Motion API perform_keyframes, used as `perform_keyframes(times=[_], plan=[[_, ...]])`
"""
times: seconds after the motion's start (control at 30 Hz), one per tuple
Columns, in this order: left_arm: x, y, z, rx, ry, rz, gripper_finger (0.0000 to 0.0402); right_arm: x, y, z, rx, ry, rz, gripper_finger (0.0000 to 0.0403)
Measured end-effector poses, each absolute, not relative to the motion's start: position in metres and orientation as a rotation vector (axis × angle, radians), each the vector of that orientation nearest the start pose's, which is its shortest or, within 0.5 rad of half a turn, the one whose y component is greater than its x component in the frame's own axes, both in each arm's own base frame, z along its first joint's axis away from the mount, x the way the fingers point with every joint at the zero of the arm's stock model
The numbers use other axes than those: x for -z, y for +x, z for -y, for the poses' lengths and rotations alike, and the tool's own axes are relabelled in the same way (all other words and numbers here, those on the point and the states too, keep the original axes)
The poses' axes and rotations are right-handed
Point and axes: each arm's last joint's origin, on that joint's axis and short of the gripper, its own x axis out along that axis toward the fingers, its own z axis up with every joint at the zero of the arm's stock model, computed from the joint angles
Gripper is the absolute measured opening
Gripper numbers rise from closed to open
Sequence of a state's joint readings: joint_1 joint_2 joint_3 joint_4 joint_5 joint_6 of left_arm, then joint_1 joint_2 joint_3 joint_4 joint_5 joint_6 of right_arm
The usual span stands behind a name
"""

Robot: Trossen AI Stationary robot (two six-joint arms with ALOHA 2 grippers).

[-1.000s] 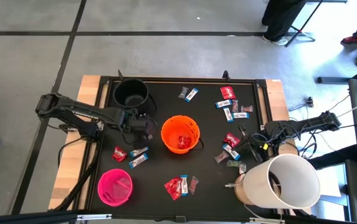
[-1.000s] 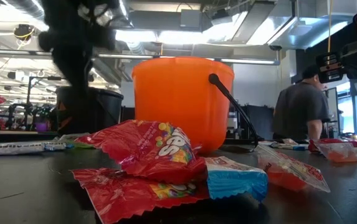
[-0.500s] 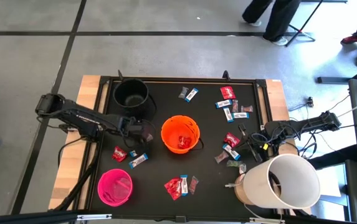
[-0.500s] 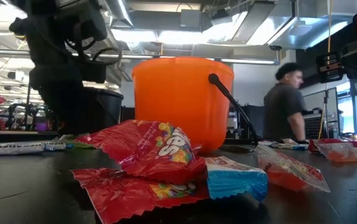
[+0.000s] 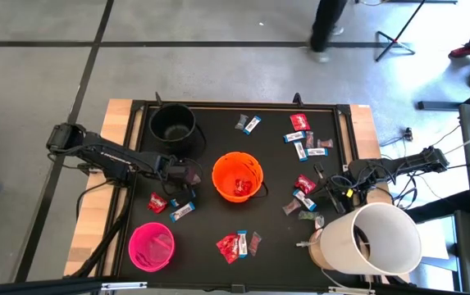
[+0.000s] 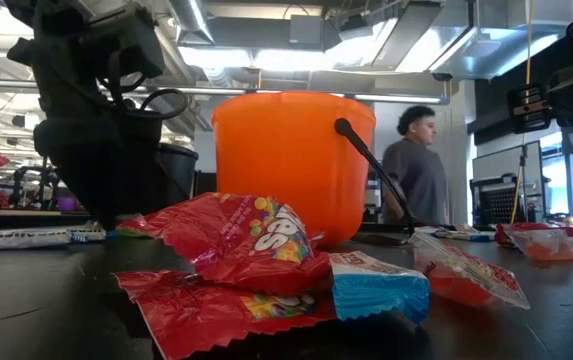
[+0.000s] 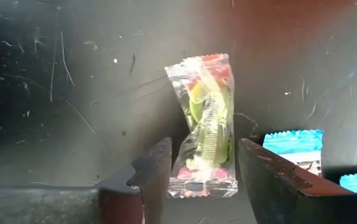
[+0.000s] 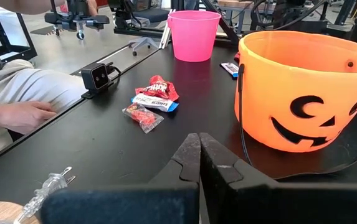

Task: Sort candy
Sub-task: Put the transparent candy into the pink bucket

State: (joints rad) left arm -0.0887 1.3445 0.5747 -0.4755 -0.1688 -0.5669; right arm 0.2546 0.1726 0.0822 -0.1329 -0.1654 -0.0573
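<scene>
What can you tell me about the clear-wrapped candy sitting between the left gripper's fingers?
The clear-wrapped candy is a small see-through packet, crimped at both ends, with green, yellow and red sweets inside. It lies flat on the scratched black table, slightly twisted. The left gripper is open, one dark finger on each side of the packet's near end. Whether they touch it is unclear. Blue-and-white bars lie beside it.

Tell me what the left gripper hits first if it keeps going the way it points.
The left gripper points down at a clear-wrapped candy lying on the black table, and its open fingers straddle the wrapper's near end. It would likely meet that candy first; the remaining gap is unclear.
</scene>
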Motion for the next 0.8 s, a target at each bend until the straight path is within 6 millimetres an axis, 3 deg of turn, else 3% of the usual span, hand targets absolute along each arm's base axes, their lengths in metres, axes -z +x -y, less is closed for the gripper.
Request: perform_keyframes(times=[0.17, 0.43, 0.6, 0.8], plan=[[-0.142, 0.209, 0.014, -0.409, -0.335, -1.175, 0.0124, -0.165, 0.099, -0.031, -0.425, -0.066, -0.213, 0.0001], [-0.142, 0.209, 0.016, -0.323, -0.350, -1.204, 0.0013, -0.165, 0.099, -0.031, -0.425, -0.066, -0.213, 0.0001], [-0.151, 0.211, 0.017, -0.280, -0.319, -1.257, 0.0005, -0.165, 0.099, -0.031, -0.425, -0.066, -0.213, 0.0001], [-0.188, 0.223, 0.017, -0.279, -0.240, -1.295, 0.0001, -0.165, 0.099, -0.031, -0.425, -0.066, -0.213, 0.0001]])
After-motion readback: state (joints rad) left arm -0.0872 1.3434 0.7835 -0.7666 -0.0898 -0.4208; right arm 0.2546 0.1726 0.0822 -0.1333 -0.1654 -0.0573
